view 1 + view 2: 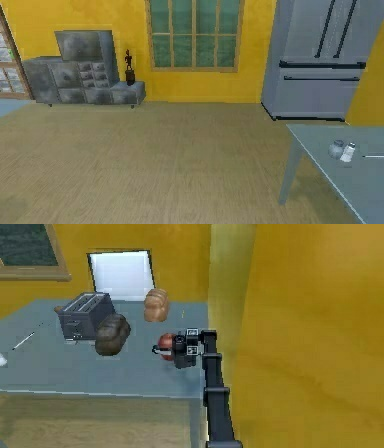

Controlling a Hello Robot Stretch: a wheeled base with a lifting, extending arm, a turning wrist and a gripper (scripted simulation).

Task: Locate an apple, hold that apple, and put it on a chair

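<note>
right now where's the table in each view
forward view: the table fills the bottom right corner, below the fridge.
arm side view: the table spans the left and middle, with a toaster on it.
shared landmark: the yellow wall behind the table, seen again at.
</note>
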